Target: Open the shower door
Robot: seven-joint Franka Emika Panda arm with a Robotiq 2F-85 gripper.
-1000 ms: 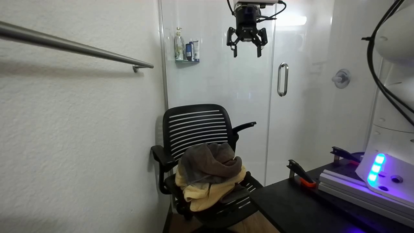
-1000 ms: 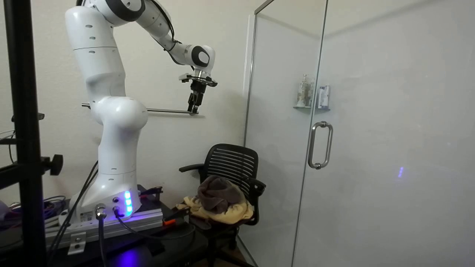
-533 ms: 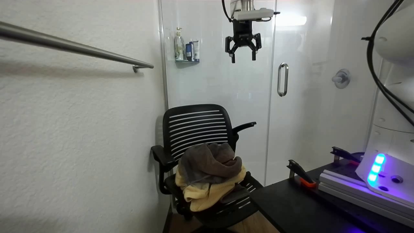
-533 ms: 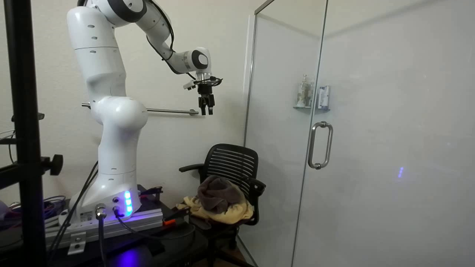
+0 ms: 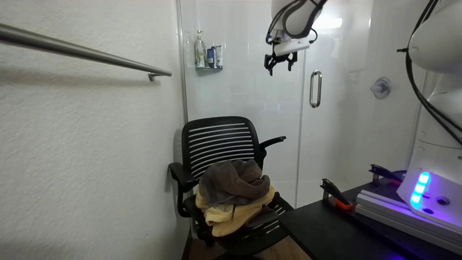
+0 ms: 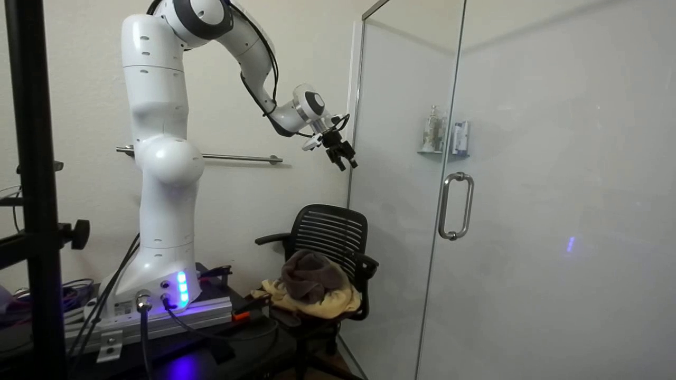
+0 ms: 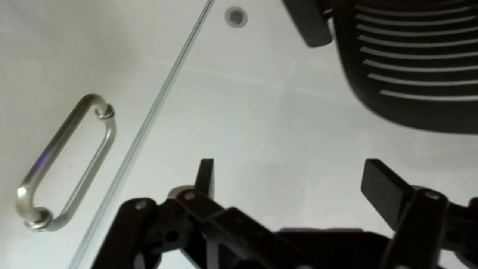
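The shower door is a clear glass panel [image 5: 335, 144], also in an exterior view [image 6: 549, 158] and at the left of the wrist view [image 7: 123, 63]. It appears shut, its edge in line beside the fixed panel. Its chrome loop handle [image 5: 319, 89] stands upright near that edge, also in an exterior view [image 6: 468, 206]. In the wrist view the handle [image 7: 52, 147] lies left of my fingers. My gripper [image 5: 280, 71] is open and empty, tilted down toward the glass [image 6: 348, 167]. Its fingers spread wide in the wrist view [image 7: 289, 175], apart from the handle and glass.
A black chair [image 5: 220, 137] with a towel pile [image 6: 311, 279] stands below the gripper, before the fixed glass panel [image 5: 245, 94]. A grab bar [image 5: 90, 54] runs along the side wall. The arm's black table [image 5: 317, 224] carries clamps. Bottles stand on a shower shelf [image 5: 209, 68].
My arm has reached forward toward the shower glass. The gripper has turned and tilted from pointing straight down to slanting toward the glass. The door and handle have not moved.
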